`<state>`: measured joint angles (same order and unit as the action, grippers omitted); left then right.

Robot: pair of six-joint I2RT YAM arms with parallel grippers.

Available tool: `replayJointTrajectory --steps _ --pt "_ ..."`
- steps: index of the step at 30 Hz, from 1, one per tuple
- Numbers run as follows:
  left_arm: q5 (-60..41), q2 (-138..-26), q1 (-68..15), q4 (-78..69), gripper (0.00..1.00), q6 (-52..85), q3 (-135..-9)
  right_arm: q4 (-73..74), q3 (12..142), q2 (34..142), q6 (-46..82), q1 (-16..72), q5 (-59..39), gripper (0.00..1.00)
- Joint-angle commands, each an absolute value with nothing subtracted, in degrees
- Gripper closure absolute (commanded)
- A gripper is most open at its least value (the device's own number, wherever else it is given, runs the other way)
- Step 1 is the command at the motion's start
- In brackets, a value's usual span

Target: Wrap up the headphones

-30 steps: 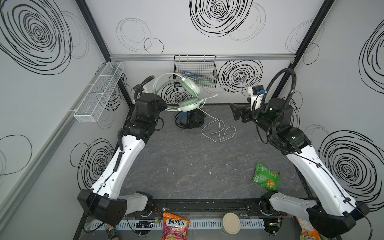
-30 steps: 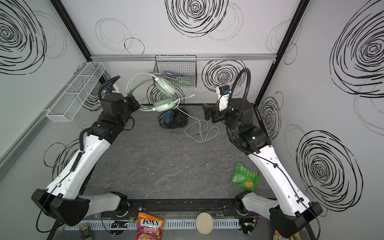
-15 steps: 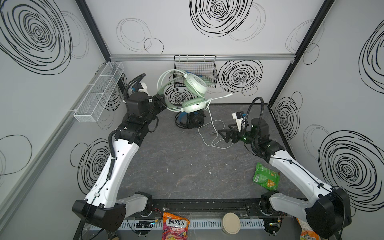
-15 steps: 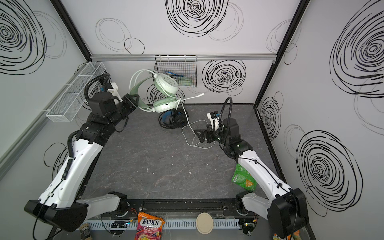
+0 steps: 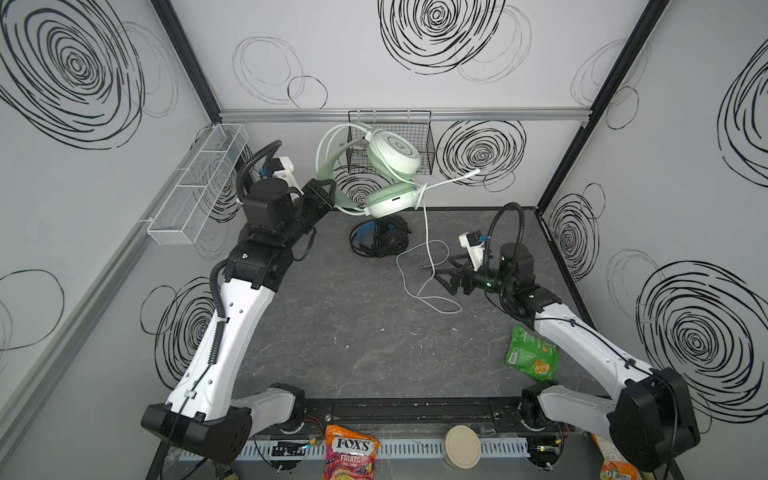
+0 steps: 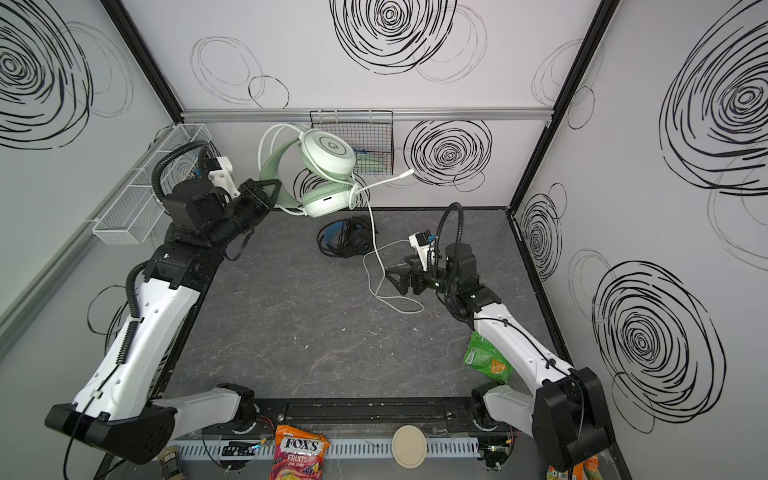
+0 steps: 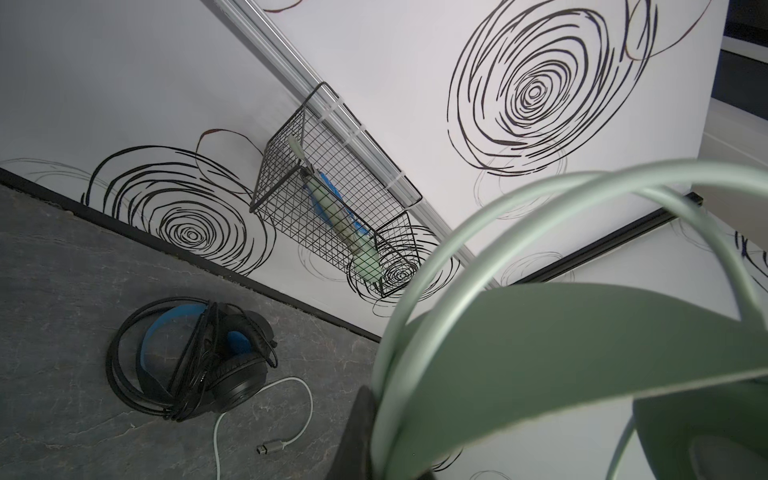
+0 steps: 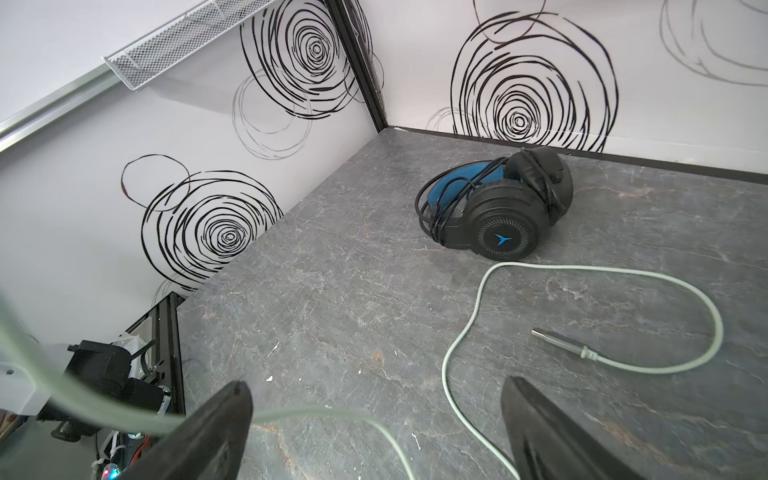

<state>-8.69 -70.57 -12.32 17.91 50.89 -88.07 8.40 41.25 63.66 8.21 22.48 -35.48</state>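
Our left gripper (image 5: 325,190) clamps the stiff headband (image 7: 540,353) of the light mint-green plastic headset (image 5: 392,153). We judge its limp pale cable (image 8: 478,316) best pinched near the plug (image 8: 557,343) by our wide-open right gripper (image 8: 374,392).

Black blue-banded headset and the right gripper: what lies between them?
The pale cable of the mint-green headset loops across the grey table there, its metal plug inside the loop, seen in the right wrist view.
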Motion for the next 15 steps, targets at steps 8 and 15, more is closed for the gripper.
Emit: replayJointTrajectory --steps 8,15 --pt "-9.9 -71.0 -14.3 14.0 1.00 54.5 -94.6 11.0 35.8 56.1 7.2 22.5 -38.4 0.03" --pt "-10.4 -72.0 -16.2 16.7 1.00 52.8 -95.3 20.7 40.3 64.9 9.6 25.3 -39.6 0.03"
